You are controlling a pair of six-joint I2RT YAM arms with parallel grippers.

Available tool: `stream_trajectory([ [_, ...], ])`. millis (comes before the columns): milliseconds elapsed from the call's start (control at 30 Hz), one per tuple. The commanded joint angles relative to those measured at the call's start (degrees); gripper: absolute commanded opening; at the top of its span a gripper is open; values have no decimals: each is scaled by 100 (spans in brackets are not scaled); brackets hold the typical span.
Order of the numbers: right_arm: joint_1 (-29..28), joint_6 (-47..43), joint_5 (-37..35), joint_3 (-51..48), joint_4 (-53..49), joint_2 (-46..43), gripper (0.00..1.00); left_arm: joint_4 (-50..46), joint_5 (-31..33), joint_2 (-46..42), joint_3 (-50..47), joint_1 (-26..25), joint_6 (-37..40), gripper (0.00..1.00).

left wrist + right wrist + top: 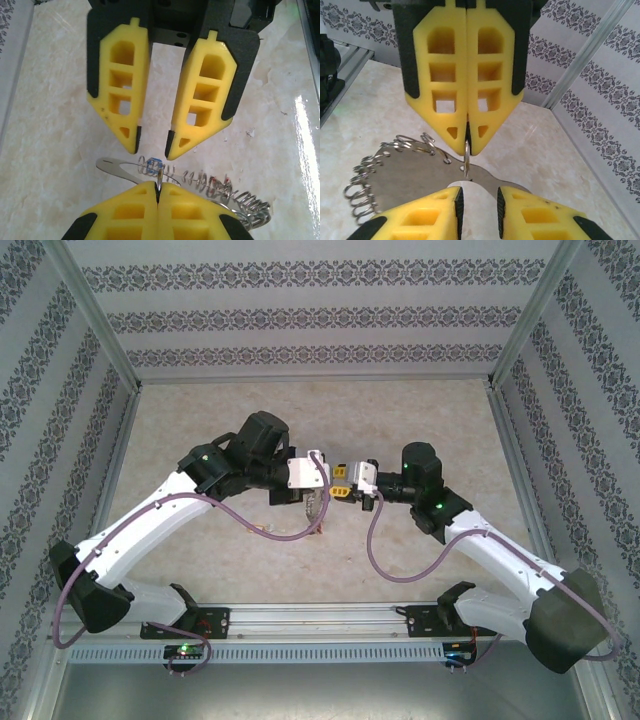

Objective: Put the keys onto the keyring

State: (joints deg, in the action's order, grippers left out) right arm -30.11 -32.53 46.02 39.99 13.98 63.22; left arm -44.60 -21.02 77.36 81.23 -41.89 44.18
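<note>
My left gripper [158,187] is shut on a small metal ring [159,175] seen edge-on, standing up from the keyring [112,167], a flat grey loop held above the table. Several wire rings [240,202] of the keys bunch along it, with a blue tag [153,163] and a red speck showing through. My right gripper [476,199] faces the left gripper [467,144] tip to tip; its jaws stand slightly apart around nothing, just short of the pinched ring [467,156]. From above, the two grippers [322,483] [346,486] meet mid-table, the keyring [318,510] hanging below them.
The marble-look tabletop [250,415] lies bare around the arms. Patterned walls with metal corner posts [510,350] close in the back and sides. A metal rail [320,615] runs along the near edge by the arm bases.
</note>
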Motion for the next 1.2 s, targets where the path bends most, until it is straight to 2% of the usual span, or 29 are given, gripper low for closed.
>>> stream_trajectory([
  [0,24,23,238,149,-62,65,23,-255,84,104,362,14,-27,0],
  [233,-37,309,137,152,302,241,20,-500,172,336,579,14,-44,0],
  [367,-57,410,78,130,500,300,24,-515,125,382,591,14,-24,0],
  [533,-73,451,185,184,501,373,24,-475,81,388,597,14,-57,0],
  [967,-109,476,375,186,448,472,23,311,144,378,-20,14,-275,0],
  [1167,-117,365,214,194,247,554,15,612,108,464,-262,23,-357,0],
])
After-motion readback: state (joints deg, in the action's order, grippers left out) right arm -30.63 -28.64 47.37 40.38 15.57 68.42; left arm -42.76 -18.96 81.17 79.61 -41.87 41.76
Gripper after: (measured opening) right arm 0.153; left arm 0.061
